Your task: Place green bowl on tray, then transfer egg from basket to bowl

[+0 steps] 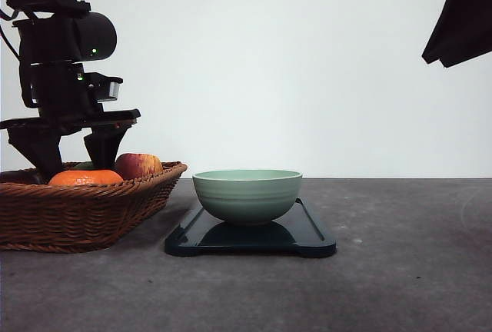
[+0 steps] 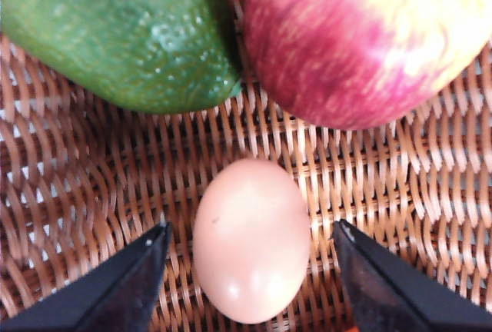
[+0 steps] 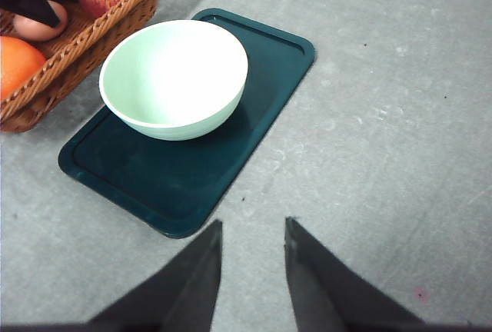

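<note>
Two fingers of the left gripper [image 2: 250, 251] are sitting spread apart on either side of the egg [image 2: 251, 240], not touching it. The egg is lying on the basket [image 2: 384, 178] weave, long axis running straight between them, beside the apple [image 2: 361, 40] and a green fruit [image 2: 115, 32]. The green bowl [image 1: 247, 194] is sitting upright on the tray [image 1: 311, 234]. The right gripper [image 3: 252, 270] is hanging over the tabletop [image 3: 384, 117], fingers slightly parted and holding nothing.

Even, soft indoor light; wall [image 1: 307, 71] bright, nearly washed out. Bowl [image 1: 247, 194] casts a faint reflection on the glossy tray [image 1: 307, 232] beneath it. Apple [image 2: 369, 40] above the egg [image 2: 251, 240] glares, slightly soft.
</note>
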You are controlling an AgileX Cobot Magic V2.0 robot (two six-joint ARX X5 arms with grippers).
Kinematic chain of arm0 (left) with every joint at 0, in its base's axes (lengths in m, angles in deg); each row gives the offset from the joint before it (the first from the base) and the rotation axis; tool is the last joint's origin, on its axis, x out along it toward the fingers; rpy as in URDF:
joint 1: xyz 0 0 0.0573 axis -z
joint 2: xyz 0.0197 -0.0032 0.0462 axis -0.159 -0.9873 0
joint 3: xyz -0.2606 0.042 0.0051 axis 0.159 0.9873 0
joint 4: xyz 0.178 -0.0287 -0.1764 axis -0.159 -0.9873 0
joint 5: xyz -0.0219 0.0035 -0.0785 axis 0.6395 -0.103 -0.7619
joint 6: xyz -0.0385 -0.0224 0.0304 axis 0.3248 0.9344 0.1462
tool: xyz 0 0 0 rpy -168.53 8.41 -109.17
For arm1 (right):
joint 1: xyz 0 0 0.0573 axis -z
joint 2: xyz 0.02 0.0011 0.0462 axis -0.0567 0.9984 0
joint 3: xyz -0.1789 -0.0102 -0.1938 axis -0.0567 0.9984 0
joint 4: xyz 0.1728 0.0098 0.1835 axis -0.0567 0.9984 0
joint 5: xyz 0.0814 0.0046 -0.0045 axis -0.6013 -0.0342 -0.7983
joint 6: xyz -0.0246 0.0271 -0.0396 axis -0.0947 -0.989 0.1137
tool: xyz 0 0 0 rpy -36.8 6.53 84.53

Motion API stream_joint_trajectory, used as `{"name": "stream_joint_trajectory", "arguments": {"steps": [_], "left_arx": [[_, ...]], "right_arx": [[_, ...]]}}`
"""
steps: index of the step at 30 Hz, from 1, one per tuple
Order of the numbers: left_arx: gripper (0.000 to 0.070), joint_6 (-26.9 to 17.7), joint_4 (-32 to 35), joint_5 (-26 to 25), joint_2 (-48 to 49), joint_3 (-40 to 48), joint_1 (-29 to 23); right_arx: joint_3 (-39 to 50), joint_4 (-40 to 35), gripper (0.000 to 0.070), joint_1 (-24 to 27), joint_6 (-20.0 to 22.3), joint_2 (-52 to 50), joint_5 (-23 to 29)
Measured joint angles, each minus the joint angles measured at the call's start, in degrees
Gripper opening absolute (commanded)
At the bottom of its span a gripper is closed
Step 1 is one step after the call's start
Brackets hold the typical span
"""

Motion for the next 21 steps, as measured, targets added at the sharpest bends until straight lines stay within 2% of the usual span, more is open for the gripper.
{"name": "stream_joint_trajectory", "arguments": {"steps": [12, 14, 17, 19, 21], "left_arx": [[0.0425, 0.0, 0.5, 0.0, -1.9, 0.0, 0.0], [0.0370, 0.0, 0.5, 0.0, -1.9, 0.0, 0.0], [0.0223, 0.0, 0.5, 0.0, -1.9, 0.0, 0.0], [0.0191, 0.1, 0.4, 0.0, -1.9, 0.0, 0.0], [0.0190, 0.2, 0.4, 0.0, -1.9, 0.0, 0.0]], "right_arx": [[0.0, 0.0, 0.0158, 0.0, 0.0, 0.0, 0.0], [0.0, 0.0, 0.0158, 0.0, 0.0, 0.0, 0.0], [0.0, 0.0, 0.0158, 0.0, 0.0, 0.0, 0.0], [0.0, 0.0, 0.0158, 0.0, 0.0, 0.0, 0.0], [0.0, 0.0, 0.0158, 0.0, 0.0, 0.0, 0.0]]}}
